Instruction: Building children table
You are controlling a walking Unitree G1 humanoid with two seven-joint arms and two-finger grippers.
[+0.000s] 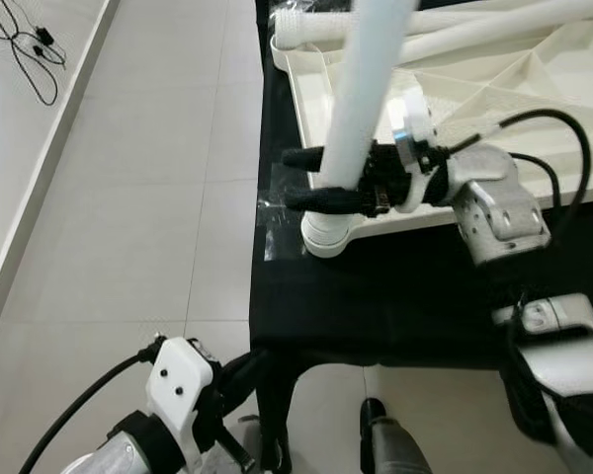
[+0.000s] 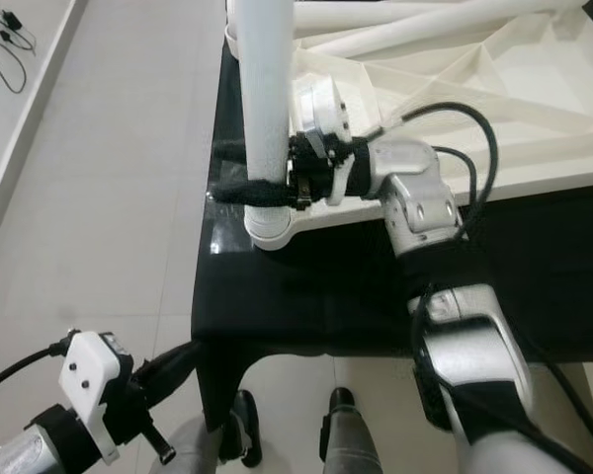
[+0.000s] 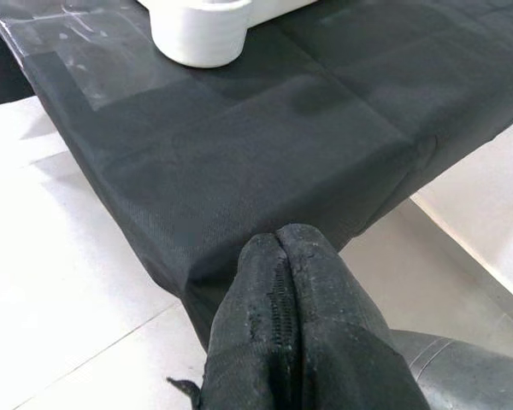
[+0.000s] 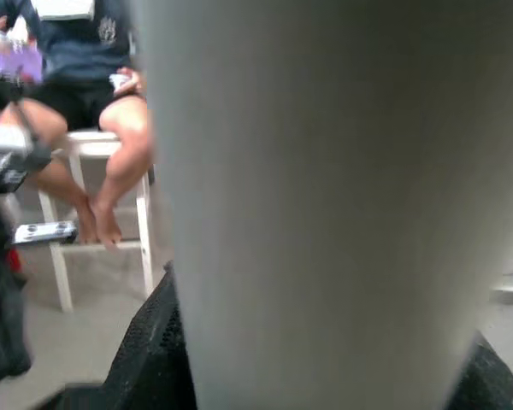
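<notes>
Right gripper point(image 1: 311, 178) is clamped on a white leg point(image 1: 361, 94), its 2 fingers either side of the tube just above the corner socket point(image 1: 326, 235) of the upturned tabletop point(image 1: 494, 89), which lies on the black cloth point(image 1: 395, 286). Left gripper point(image 3: 282, 325) hangs closed, holding nothing, below the cloth's edge. Advice: keep the leg plumb over the socket and turn without side load. Seating depth and any thread are hidden. The leg's top is cut off. A seated person point(image 4: 77, 94) is blurred beyond.
</notes>
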